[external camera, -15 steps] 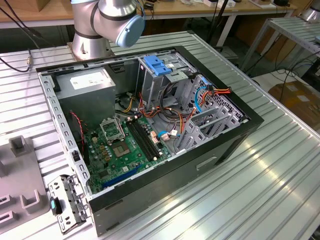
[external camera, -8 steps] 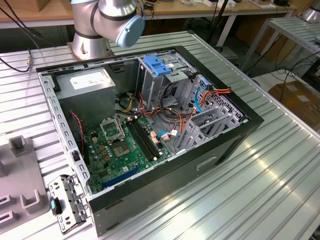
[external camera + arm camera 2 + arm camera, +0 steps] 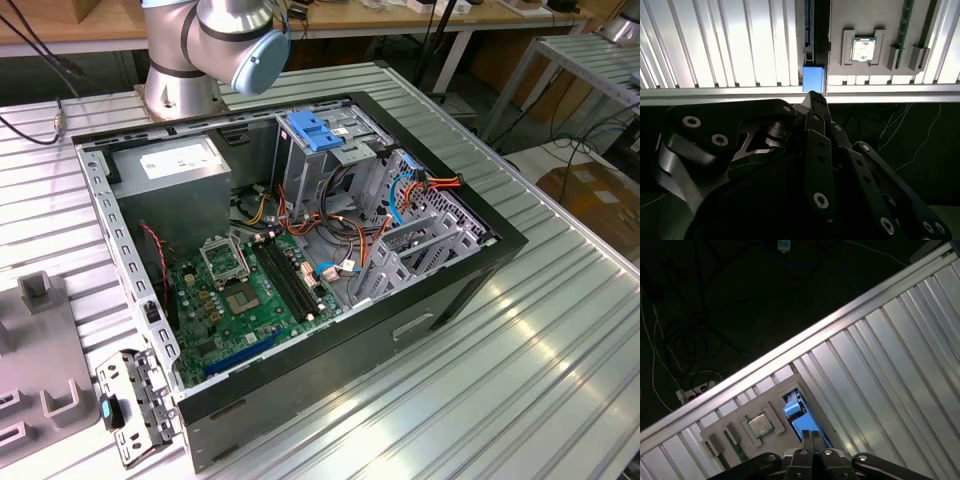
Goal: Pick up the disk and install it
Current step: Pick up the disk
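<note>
The disk (image 3: 813,78) stands on edge in a slot of a grey holder tray (image 3: 875,17), showing its blue carrier edge; the first wrist view also has the disk (image 3: 799,416). My gripper (image 3: 815,97) hovers just short of that blue edge, its two black fingers pressed together with nothing between them. The same closed tips of the gripper (image 3: 810,436) line up with the disk in the first wrist view. In the exterior view, the open computer case (image 3: 500,245) lies on the ribbed metal table, with a tall metal drive bay (image 3: 305,165).
The holder tray (image 3: 732,422) also carries a processor chip (image 3: 863,49) and sits near the table edge (image 3: 715,92). Inside the case are a green motherboard (image 3: 245,295), a grey power supply (image 3: 175,165) and loose cables. A metal bracket (image 3: 135,405) lies by the case.
</note>
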Controlling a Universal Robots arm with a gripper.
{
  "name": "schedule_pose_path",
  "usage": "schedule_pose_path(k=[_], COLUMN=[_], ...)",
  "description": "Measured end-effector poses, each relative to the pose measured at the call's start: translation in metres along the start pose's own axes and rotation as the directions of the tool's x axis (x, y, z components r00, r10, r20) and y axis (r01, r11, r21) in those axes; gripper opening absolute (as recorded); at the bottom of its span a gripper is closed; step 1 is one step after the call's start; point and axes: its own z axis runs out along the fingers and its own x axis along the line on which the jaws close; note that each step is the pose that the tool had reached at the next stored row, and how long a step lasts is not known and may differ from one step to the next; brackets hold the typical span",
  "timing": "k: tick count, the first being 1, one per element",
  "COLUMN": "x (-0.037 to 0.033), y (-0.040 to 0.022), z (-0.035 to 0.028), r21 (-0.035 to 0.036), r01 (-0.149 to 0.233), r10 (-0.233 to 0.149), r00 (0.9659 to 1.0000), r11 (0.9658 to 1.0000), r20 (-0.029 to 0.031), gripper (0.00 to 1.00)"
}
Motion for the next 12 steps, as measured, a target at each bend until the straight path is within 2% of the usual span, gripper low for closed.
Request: schedule_pose_path(k=[2,4,7,9,10,11,12], x=[0.0,0.0,0.0,0.0,0.0,0.0,0.0], y=[0.0,0.0,0.0,0.0,0.0,0.0,-0.0001], z=[0.0001,0.0003,0.0005,0.0005,0.0006,0.0006,0.0007], r21=[-0.001,-0.002,-0.0035,-0.0044,-0.0051,-0.0056,-0.0062], r01=[0.037,0.082,0.136,0.172,0.198,0.213,0.238], r10=[-0.037,-0.082,-0.136,-0.172,-0.198,-0.213,-0.238], r00=[0.9993,0.9966,0.9907,0.9852,0.9803,0.9771,0.9713], r11=[0.9993,0.9966,0.9907,0.9852,0.9803,0.9771,0.9712], r20=[-0.0003,-0.0006,-0.0008,-0.001,-0.0011,-0.0011,-0.0011], gripper=[0.11,0.11,0.11,0.11,0.11,0.11,0.11])
